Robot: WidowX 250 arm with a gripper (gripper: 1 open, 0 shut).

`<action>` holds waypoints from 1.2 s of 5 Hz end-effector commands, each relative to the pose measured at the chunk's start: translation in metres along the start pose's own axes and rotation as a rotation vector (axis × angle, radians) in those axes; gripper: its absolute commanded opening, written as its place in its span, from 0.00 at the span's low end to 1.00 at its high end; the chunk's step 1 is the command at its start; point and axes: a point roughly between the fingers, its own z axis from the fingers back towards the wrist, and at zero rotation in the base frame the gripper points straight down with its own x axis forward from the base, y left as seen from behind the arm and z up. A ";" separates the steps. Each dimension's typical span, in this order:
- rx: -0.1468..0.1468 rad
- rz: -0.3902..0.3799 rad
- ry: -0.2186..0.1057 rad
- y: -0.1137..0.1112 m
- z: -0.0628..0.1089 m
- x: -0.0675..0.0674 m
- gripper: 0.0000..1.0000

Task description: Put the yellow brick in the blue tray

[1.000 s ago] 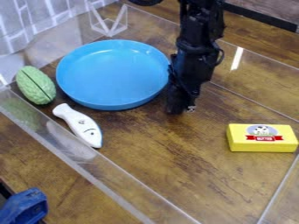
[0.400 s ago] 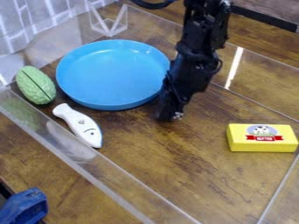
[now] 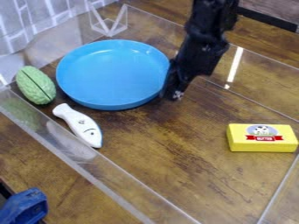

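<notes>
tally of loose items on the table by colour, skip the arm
Blue: 1, the blue tray
Yellow: 1, the yellow brick
Green: 1, the ribbed oval toy
White: 1, the fish-shaped toy
Total: 4
A blue thing at the bottom left edge is cut off and too unclear to count.

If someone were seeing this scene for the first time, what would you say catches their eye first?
The big blue tray dominates the upper left of the wooden table, empty inside. Right at its right rim, the black arm reaches down with its hand shut and holding nothing. Off at the right edge lies the bright yellow brick alone, while a green ribbed toy and a white fish toy sit left of the tray.
</notes>
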 end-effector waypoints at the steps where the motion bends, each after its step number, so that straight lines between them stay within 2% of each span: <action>1: 0.113 -0.009 -0.058 0.012 0.057 -0.004 0.00; 2: 0.115 -0.011 -0.063 0.014 0.054 -0.009 1.00; 4: 0.101 0.005 -0.063 0.022 0.041 -0.022 1.00; 6: 0.117 -0.061 -0.065 0.032 0.020 -0.037 1.00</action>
